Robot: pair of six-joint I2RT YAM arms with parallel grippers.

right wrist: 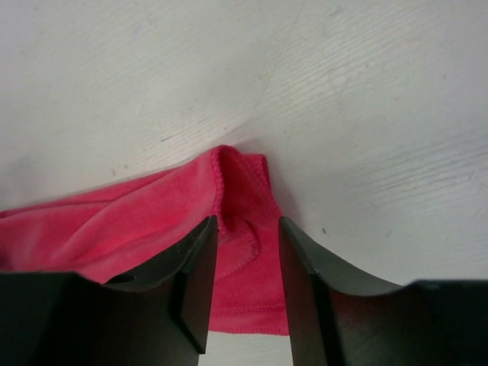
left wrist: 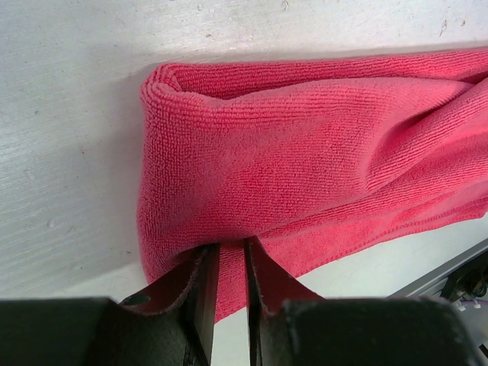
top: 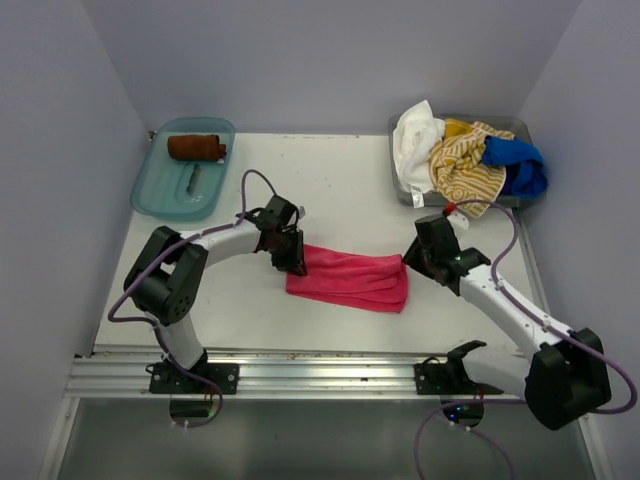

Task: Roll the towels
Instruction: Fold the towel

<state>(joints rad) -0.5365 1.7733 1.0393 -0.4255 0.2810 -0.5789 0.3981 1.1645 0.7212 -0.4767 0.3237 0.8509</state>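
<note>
White table [top: 340,190] bears pink towel [top: 350,280], teal tray [top: 160,197], grey bin [top: 400,190].

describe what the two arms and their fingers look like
Both the left arm and right arm have white links between bulky black joints, with a lilac cable looping along each. The fingers are flat matte-black blades tapering to narrow tips.

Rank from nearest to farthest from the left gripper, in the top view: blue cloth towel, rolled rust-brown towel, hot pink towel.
1. hot pink towel: at the left gripper, centre.
2. rolled rust-brown towel: back left.
3. blue towel: back right.
</note>
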